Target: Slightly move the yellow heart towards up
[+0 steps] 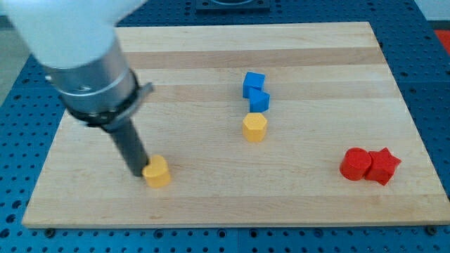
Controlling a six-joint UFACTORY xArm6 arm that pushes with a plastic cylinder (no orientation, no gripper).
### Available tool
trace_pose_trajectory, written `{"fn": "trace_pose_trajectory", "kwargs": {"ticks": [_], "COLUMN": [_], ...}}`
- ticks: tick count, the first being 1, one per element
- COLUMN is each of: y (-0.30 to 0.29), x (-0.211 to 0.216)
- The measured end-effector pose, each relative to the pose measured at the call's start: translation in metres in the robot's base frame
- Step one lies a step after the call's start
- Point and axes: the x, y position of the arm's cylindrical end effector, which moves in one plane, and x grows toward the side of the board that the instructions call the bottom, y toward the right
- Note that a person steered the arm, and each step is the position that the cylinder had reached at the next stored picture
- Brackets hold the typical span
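A wooden board [316,56] fills most of the view, laid on a blue perforated surface [14,211] that is cut off at every edge. The arm [77,49] enters from the view's top left; its white upper body is cropped by the frame and blurred, so its joints cannot be made out. Below the grey collar a dark rod slants down toward the view's right. No gripper is carried, so nothing is held. My tip [138,173] is seen touching the left side of the yellow heart [157,171], which sits near the board's bottom left; its heart outline is hard to confirm from this angle.

Near the view's right a red cylinder [355,164] and a red star [383,166] are found touching. At the centre a blue cube and a blue triangle, touching each other, are placed just above a yellow hexagon [254,127], almost touching it.
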Motion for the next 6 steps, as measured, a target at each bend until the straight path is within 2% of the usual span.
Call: {"fn": "trace_pose_trajectory", "kwargs": {"ticks": [2,3,4,6], "y": [0.100,0.112,0.098,0.018], "x": [-0.004,-0.007,-0.034,-0.035]}}
